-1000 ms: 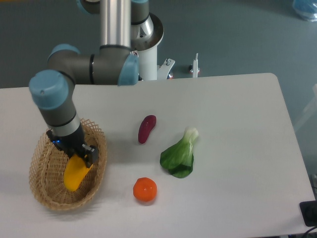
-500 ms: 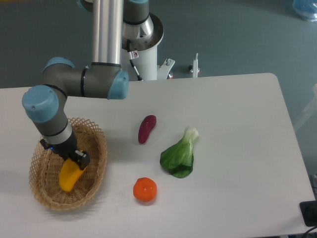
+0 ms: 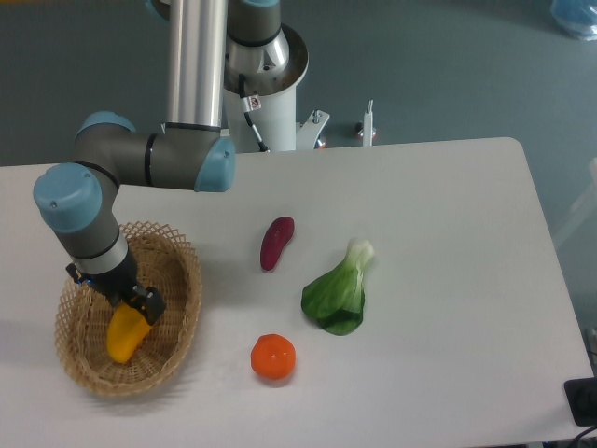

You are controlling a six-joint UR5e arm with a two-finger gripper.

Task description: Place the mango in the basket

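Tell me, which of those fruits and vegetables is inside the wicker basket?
The mango, yellow-orange, held by the gripper inside the basket. The round orange fruit, purple vegetable and leafy green lie on the table.

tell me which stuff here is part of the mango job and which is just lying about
Part of the job:
- mango, held by the gripper inside the basket
- basket, at the table's left

Just lying about:
- purple-red vegetable
- leafy green
- round orange fruit
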